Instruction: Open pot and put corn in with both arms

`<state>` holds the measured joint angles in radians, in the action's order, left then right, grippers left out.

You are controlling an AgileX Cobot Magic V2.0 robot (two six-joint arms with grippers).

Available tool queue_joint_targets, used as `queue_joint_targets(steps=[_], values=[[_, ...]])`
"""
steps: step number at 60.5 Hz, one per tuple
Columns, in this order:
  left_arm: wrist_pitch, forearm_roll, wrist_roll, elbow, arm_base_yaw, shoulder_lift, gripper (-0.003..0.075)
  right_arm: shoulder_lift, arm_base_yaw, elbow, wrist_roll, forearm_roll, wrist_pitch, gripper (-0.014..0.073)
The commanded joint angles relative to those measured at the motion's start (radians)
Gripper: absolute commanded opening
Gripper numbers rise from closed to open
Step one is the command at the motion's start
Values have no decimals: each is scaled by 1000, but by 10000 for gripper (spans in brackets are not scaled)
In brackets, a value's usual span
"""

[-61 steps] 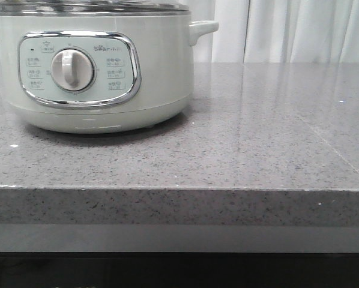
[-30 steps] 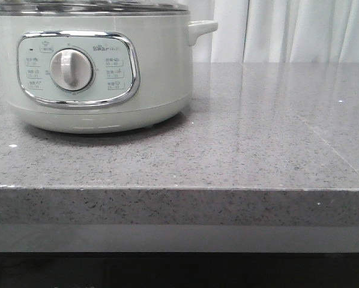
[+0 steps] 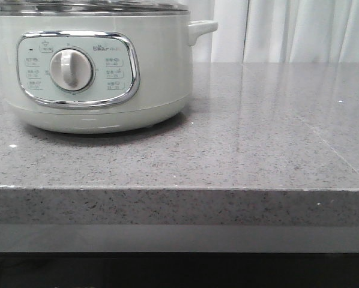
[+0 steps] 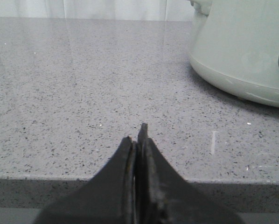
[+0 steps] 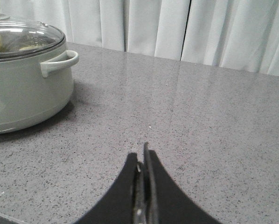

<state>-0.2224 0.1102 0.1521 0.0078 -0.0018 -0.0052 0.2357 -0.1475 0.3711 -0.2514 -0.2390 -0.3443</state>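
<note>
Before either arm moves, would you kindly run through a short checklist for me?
1. Lid on the pot: still closed, so opening comes first. Ok.
2. Left gripper: shut, empty, over the counter edge. Not ok for grasping; open it.
3. Right gripper: shut, empty. Not ok, same reason.
4. Corn: on no visible counter surface; something yellowish shows through the lid. Cannot tell.
5. Pot standing flat on the counter. Ok.

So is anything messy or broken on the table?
Nothing looks spilled or broken. The pot sits flat on the grey counter with its glass lid on. Something yellowish shows faintly under the lid. Both claws, left and right, are shut and empty.
</note>
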Motion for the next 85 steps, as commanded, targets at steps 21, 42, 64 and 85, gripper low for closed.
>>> queue_joint_targets(steps=[21,42,64,85], values=[[86,11,-2,-2,2,-22,-18,7,4,25,-8,-4,76,-68],[86,11,-2,-2,2,-22,-18,-110,42,-190,-8,37,216,-68],[86,11,-2,-2,2,-22,-18,-267,149,-399,-8,37,208,-68],[86,11,-2,-2,2,-22,-18,-267,149,-396,-8,37,120,-68]])
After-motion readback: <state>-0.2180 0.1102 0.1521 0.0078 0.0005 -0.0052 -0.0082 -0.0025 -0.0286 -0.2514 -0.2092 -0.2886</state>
